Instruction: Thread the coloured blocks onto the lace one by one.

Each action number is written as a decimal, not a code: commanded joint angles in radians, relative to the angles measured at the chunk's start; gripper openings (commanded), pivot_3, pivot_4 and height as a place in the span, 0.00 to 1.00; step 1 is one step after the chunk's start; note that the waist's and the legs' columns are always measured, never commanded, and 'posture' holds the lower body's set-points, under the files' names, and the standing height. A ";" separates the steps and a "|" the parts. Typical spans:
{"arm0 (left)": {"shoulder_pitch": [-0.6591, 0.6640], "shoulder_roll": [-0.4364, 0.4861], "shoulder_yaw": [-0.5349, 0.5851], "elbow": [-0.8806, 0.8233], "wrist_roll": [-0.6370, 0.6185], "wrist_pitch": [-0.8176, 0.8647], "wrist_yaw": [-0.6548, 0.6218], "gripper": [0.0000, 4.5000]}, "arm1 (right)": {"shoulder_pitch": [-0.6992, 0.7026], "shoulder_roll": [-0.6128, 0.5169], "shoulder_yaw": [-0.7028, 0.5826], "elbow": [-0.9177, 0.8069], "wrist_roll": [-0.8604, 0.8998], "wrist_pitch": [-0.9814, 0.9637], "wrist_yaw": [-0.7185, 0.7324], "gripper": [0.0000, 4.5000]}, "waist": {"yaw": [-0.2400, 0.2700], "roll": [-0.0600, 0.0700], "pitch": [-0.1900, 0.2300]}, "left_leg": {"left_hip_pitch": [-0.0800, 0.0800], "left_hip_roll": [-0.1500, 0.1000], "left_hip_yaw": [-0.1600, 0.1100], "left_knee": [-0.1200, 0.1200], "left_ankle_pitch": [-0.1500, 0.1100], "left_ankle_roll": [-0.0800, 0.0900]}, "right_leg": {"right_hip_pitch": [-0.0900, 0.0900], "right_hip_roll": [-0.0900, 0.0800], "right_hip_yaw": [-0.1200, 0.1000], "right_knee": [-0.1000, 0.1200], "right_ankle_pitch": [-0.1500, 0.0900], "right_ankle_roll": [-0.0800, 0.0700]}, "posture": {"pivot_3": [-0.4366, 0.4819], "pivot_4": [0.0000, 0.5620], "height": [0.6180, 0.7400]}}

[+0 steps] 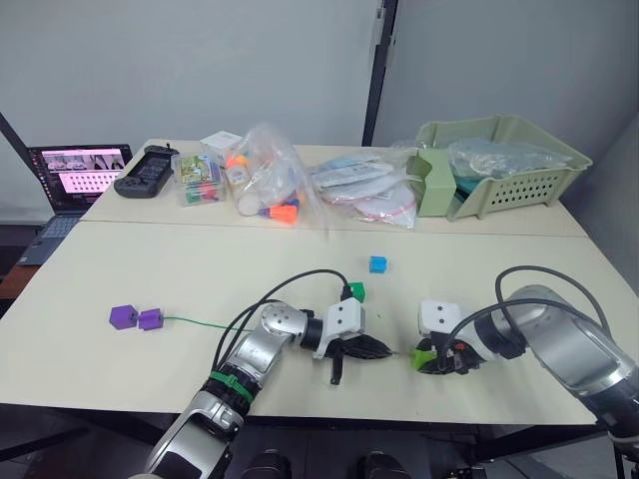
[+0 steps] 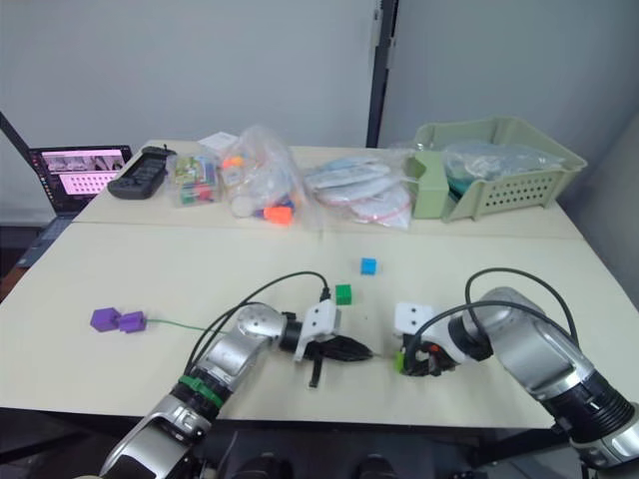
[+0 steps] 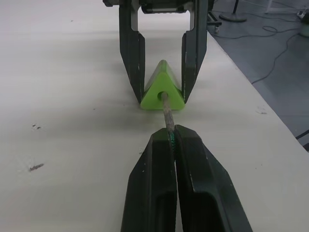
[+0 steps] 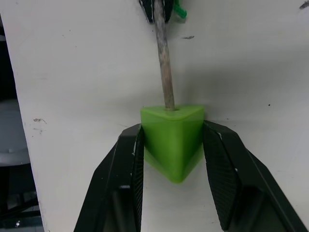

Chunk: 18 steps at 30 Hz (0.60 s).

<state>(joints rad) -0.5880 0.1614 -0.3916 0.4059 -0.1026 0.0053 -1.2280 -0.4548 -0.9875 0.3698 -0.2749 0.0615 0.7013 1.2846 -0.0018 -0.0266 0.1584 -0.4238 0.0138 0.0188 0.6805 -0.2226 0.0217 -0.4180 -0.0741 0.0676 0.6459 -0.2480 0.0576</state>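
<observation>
We hold the lime green block point(image 4: 173, 140) clamped between the two fingers of our right gripper point(image 4: 173, 159), low over the table point(image 1: 250, 269) near its front edge. Our left gripper point(image 3: 174, 145) has its jaws pressed together on the lace point(image 1: 190, 320), pinching it right where the green cord meets the stiff grey tip point(image 3: 166, 108). That tip already sits in the block's hole.

The block looks like light, hard plastic with smooth faces, so we judge it could twist or slip if squeezed off-centre; gripping it across its two lower edges, as now, seems right. The cord is limp and would buckle if pushed, so only the stiff tip can be driven; we should hold close behind it.

Two purple blocks point(image 1: 137, 318) lie at the lace's far end on our left. A dark green block point(image 1: 355, 291) and a blue block point(image 1: 377, 263) wait loose on the table, apart from each other.
</observation>
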 commanded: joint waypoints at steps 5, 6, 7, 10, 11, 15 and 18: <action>-0.013 -0.016 -0.003 -0.028 -0.011 0.011 0.004 0.00 | 0.016 0.008 0.010 -0.008 0.003 0.006 -0.008 0.28 | 0.000 0.000 0.000 | 0.000 0.000 0.000 0.000 0.000 0.000 | 0.000 0.000 0.000 0.000 0.000 0.000 | 0.48 0.27 0.95; -0.016 -0.020 -0.005 -0.022 -0.007 0.010 0.008 0.00 | 0.016 0.008 0.009 -0.012 0.004 0.009 -0.008 0.28 | 0.000 0.000 0.000 | 0.000 0.000 0.000 0.000 0.000 0.000 | 0.000 0.000 0.000 0.000 0.000 0.000 | 0.48 0.27 0.95; -0.023 -0.029 -0.008 -0.009 -0.001 0.007 0.015 0.00 | 0.014 0.009 0.008 -0.014 0.005 0.012 -0.009 0.28 | 0.000 0.000 0.000 | 0.000 0.000 0.000 0.000 0.000 0.000 | 0.000 0.000 0.000 0.000 0.000 0.000 | 0.48 0.27 0.95; -0.042 -0.055 -0.019 0.020 0.014 0.005 0.031 0.00 | 0.012 0.011 0.006 -0.021 0.009 0.020 -0.011 0.28 | 0.001 0.000 0.000 | 0.000 0.000 0.000 0.000 0.000 0.000 | 0.000 0.000 0.000 0.000 0.000 0.000 | 0.48 0.27 0.95; -0.047 -0.063 -0.023 0.028 0.019 0.005 0.034 0.00 | 0.012 0.011 0.006 -0.023 0.010 0.022 -0.011 0.28 | 0.001 0.000 0.000 | 0.000 0.000 0.000 0.000 0.000 0.000 | 0.000 0.000 0.000 0.000 0.000 0.000 | 0.48 0.27 0.95; -0.066 -0.105 -0.043 0.059 0.041 -0.010 0.055 0.00 | 0.015 0.011 0.003 -0.031 0.013 0.031 -0.016 0.28 | -0.001 0.000 0.000 | 0.000 0.000 0.000 0.000 0.000 0.000 | 0.000 0.000 0.000 0.000 0.000 0.000 | 0.48 0.27 0.95; -0.072 -0.134 -0.049 0.071 0.050 -0.013 0.065 0.00 | 0.016 0.012 0.002 -0.034 0.015 0.037 -0.019 0.28 | -0.001 0.000 0.000 | 0.000 0.000 0.000 0.000 0.000 0.000 | 0.000 0.000 0.000 0.000 0.000 0.000 | 0.48 0.27 0.95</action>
<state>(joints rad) -0.6320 0.0542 -0.4269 0.4940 -0.0429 0.0208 -1.1613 -0.4529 -0.9864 0.3696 -0.2959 0.0624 0.7296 1.2725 -0.0024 -0.0267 0.1584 -0.4241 0.0134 0.0189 0.6805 -0.2226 0.0218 -0.4180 -0.0742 0.0676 0.6458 -0.2480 0.0576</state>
